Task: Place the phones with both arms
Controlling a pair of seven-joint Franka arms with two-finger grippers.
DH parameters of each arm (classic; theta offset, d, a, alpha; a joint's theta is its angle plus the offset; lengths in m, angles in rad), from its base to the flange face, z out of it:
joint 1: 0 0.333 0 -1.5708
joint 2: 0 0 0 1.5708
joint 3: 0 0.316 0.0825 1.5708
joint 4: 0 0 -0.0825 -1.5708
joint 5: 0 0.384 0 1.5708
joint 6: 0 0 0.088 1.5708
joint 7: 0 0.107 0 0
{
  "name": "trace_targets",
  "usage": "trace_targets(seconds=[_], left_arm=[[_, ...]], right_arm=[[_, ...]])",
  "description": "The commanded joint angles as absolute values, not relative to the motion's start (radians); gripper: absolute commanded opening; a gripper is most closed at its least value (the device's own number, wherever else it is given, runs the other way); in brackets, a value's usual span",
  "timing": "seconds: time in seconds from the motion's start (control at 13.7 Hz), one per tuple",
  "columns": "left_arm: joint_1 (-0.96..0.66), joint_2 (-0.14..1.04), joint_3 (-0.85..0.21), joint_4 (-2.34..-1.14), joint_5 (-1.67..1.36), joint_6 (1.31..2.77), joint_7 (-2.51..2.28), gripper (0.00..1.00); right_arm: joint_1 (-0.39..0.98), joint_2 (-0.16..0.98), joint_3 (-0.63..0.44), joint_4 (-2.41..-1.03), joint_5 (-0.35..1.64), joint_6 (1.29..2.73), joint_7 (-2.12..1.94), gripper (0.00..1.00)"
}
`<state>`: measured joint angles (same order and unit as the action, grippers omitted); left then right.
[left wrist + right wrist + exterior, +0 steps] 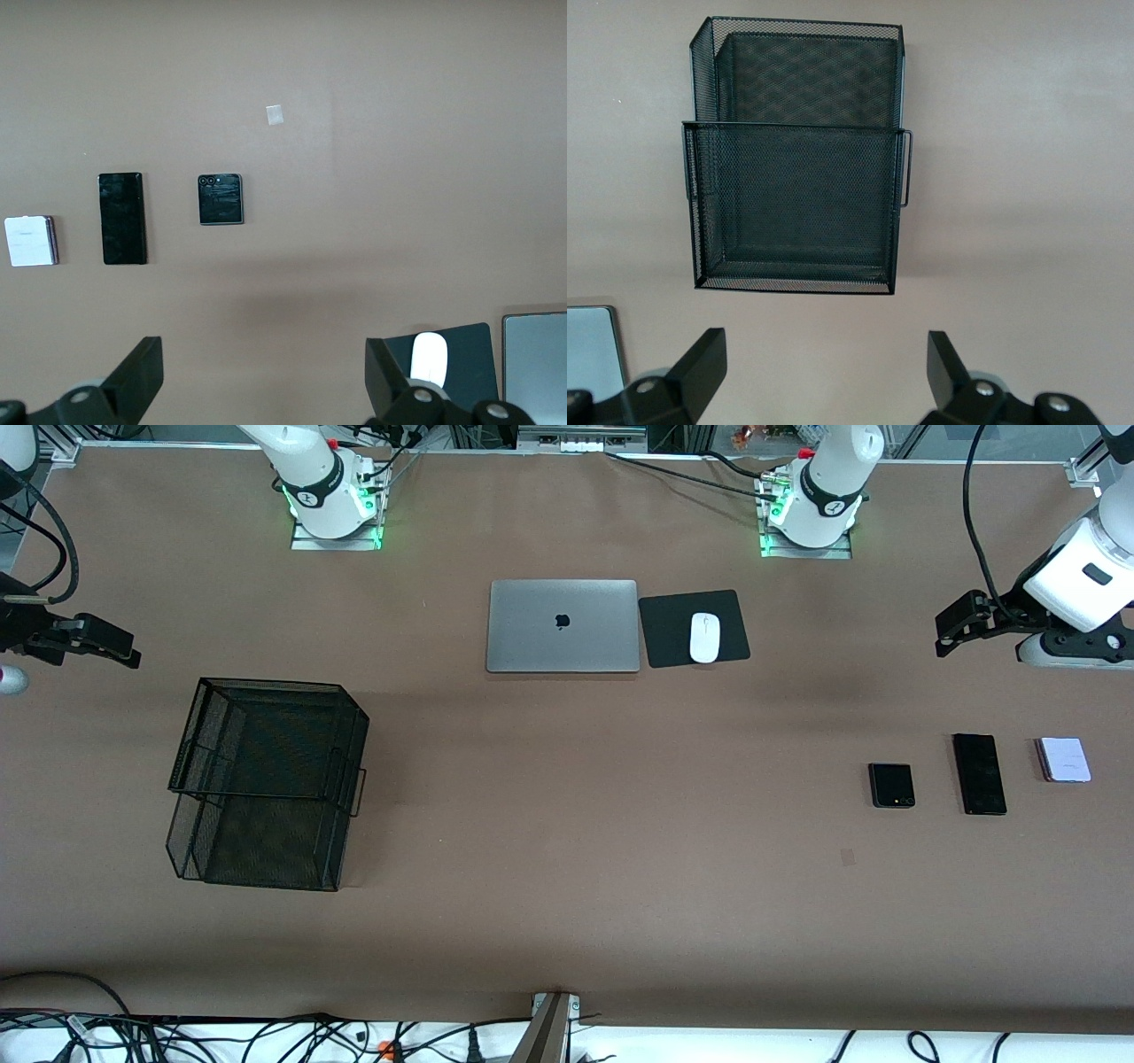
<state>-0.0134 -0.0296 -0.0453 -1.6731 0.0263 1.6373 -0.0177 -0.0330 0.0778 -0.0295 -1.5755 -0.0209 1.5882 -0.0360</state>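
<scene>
Glossy black slab phone (979,773), brushed silver metal laptop (563,626), black wire-mesh basket (266,784), matt brown table (567,886).

Left gripper (946,640) and right gripper (131,657) aloft, jaws wide apart.

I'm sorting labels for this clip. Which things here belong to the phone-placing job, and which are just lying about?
Part of the job:
- black flip phone
- black slab phone
- lavender-white flip phone
- left gripper, open, above the table at the phones' end
- right gripper, open, above the table near the mesh tray

Lying about:
- mesh tray (possibly the destination)
- laptop
- mouse on its pad
</scene>
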Motion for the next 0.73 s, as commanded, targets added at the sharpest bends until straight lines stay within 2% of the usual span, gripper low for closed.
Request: trace_targets(seconds=[0.0, 0.66], left_arm=[[-0.008, -0.014, -0.044, -1.638, 0.029, 1.611, 0.000, 1.00], [-0.008, -0.012, -0.043, -1.641, 0.029, 1.586, -0.002, 1.00]], right_arm=[[-0.043, 0.052, -0.025, -1.594, -0.005, 1.591, -0.026, 1.00], [-0.043, 0.054, -0.021, -1.594, -0.005, 1.592, -0.026, 1.00]])
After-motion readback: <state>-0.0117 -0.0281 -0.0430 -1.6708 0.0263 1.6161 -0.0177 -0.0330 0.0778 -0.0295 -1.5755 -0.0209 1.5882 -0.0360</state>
